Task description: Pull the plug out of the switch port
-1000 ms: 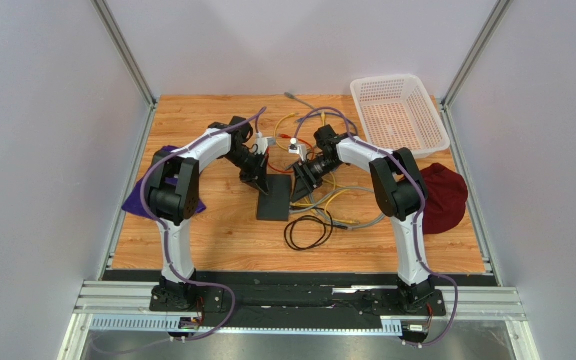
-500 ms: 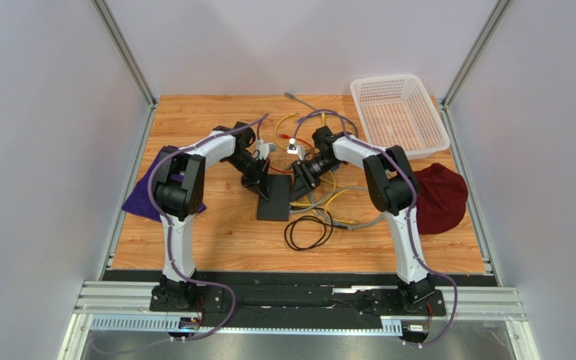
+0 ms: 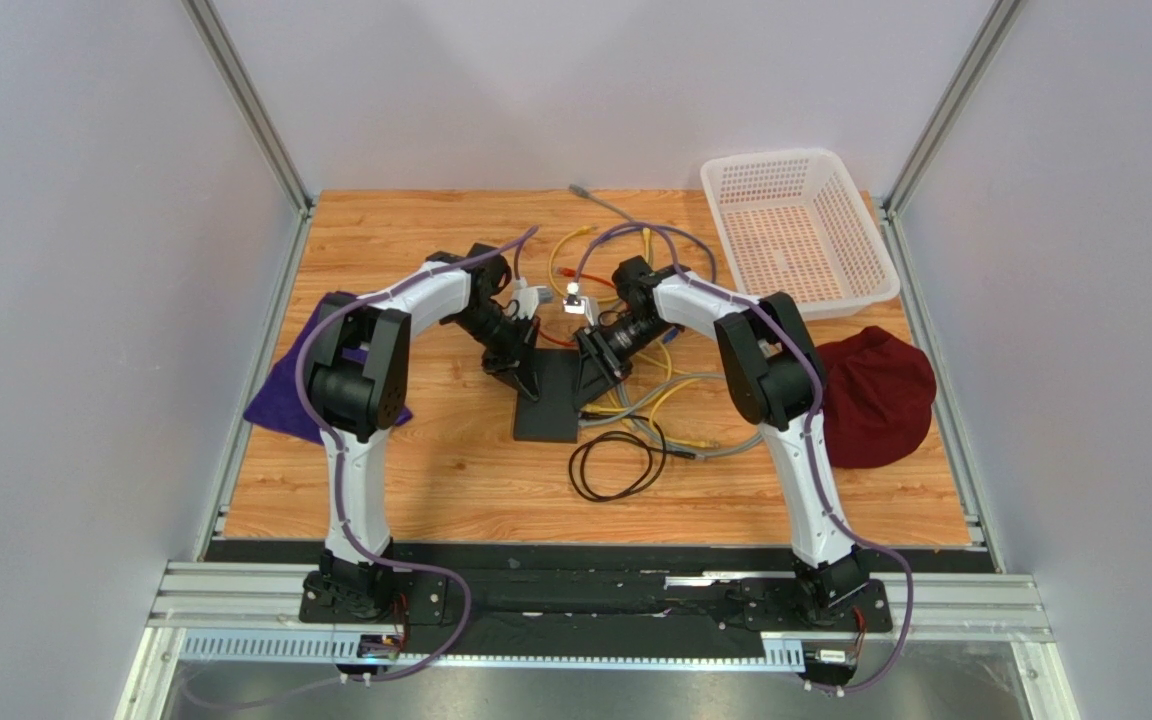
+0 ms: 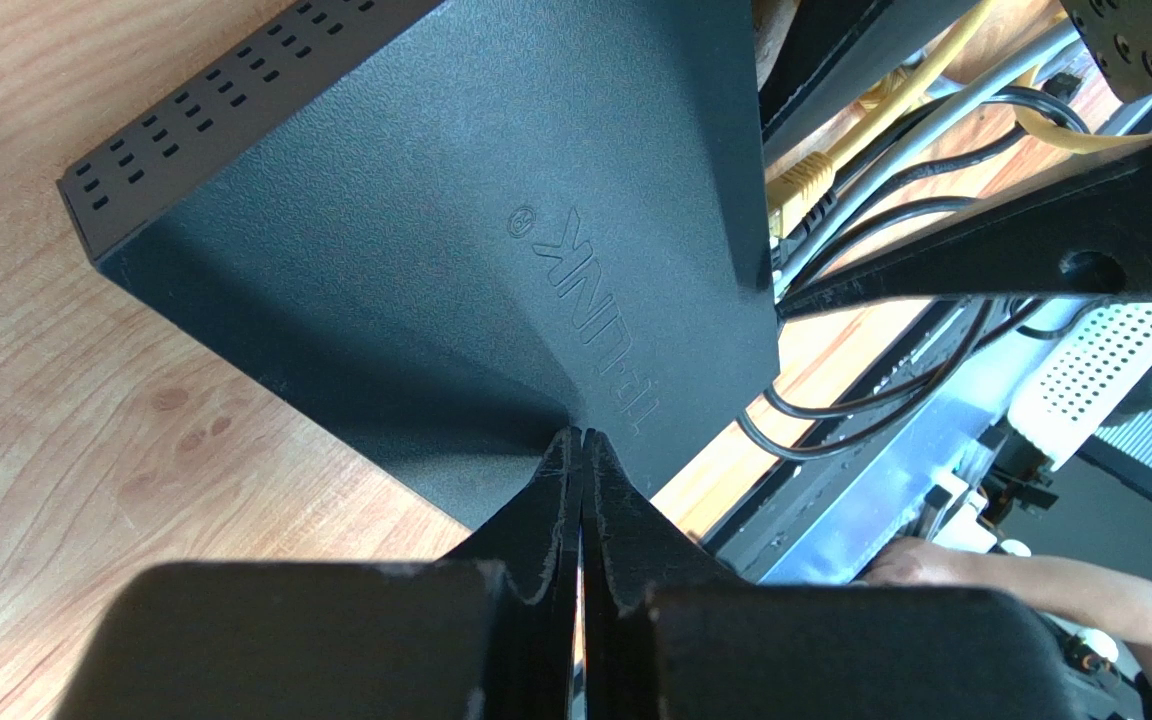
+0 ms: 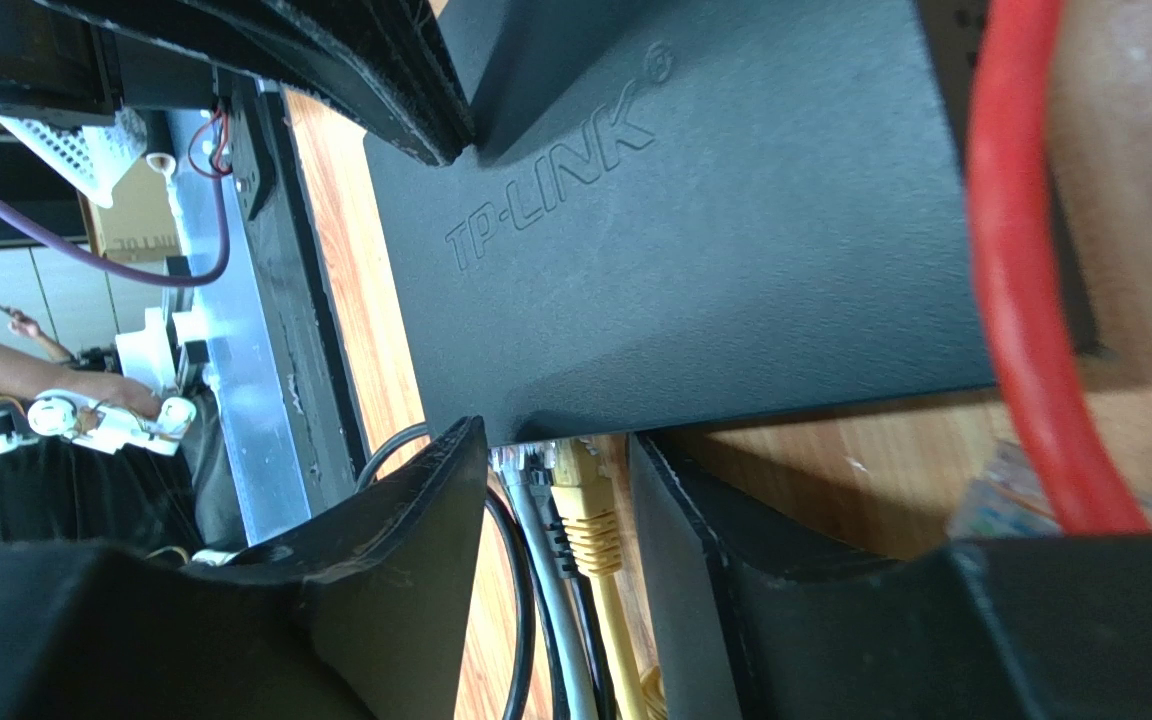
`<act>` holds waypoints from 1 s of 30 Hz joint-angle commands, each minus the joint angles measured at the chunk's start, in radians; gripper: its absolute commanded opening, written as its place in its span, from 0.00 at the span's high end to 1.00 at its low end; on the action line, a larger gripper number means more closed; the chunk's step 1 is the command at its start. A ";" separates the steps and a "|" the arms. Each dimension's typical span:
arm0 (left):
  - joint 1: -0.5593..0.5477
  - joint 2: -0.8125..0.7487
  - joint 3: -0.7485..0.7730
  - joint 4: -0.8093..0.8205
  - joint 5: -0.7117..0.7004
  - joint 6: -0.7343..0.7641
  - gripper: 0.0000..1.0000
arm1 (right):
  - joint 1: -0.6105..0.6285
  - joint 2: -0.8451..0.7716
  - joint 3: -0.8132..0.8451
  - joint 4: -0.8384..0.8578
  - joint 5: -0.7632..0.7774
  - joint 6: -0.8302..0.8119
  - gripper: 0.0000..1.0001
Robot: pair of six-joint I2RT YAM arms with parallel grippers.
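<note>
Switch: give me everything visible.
The switch is a flat matte-black box, plastic by the look, lying on the wooden table between the arms. Raised TP-LINK lettering marks its top, and vent slots run along one side. The left claw, shut, rests its tips on the top face. A yellow plug enters one edge, apparently seated, with other cables beside it. The right claw, open, straddles that plug without gripping.

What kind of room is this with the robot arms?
Probably a robotics lab booth: left arm and right arm bolted to an aluminium rail, plain walls around a wooden table, a network switch with loose cables.
</note>
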 commanded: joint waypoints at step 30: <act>-0.005 0.015 0.020 0.004 -0.067 0.041 1.00 | 0.025 0.175 0.216 -0.270 0.273 -0.124 0.87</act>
